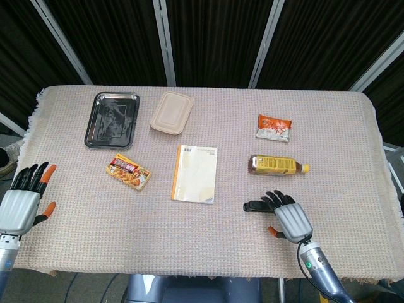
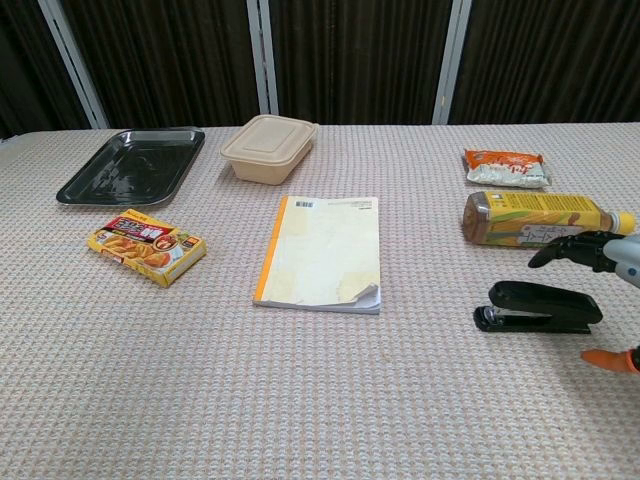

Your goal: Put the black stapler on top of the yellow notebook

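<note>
The black stapler [image 1: 254, 206] [image 2: 540, 307] lies flat on the cloth, right of the yellow notebook [image 1: 195, 173] [image 2: 322, 252]. My right hand [image 1: 285, 218] [image 2: 598, 265] hovers over the stapler's right end with its fingers spread and the thumb below; it holds nothing. The stapler's right end is hidden under the hand in the head view. My left hand [image 1: 23, 200] hangs open at the table's left edge, far from both objects.
A tea bottle [image 1: 278, 165] lies just behind the stapler, with a snack packet [image 1: 274, 127] further back. A curry box [image 1: 128, 172], a black tray [image 1: 113, 119] and a beige lidded container [image 1: 172, 112] occupy the left and back.
</note>
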Controlling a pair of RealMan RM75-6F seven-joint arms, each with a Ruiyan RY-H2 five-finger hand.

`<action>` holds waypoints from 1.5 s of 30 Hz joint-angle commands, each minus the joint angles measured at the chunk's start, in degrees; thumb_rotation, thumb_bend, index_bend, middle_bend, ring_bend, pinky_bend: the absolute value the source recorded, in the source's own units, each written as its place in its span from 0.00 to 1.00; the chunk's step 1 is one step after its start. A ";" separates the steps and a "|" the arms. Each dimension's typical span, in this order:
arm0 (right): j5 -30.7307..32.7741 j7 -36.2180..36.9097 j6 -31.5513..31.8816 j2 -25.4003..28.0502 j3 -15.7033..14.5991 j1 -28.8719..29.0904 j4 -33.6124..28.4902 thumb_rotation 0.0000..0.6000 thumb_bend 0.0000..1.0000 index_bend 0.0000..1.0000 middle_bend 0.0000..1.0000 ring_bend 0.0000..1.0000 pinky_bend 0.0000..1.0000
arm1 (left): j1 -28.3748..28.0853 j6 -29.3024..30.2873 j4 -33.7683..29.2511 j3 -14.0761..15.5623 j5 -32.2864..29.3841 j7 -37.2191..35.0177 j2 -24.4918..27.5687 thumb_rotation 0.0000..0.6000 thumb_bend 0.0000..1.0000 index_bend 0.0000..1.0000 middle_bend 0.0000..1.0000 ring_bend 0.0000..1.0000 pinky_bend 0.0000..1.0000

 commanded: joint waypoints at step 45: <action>-0.55 2.90 3.04 -8.56 0.59 6.52 11.62 1.00 0.43 0.66 0.50 0.61 0.75 | -1.23 -2.12 0.43 -0.30 -2.02 0.14 -0.36 1.00 0.32 0.00 0.00 0.00 0.09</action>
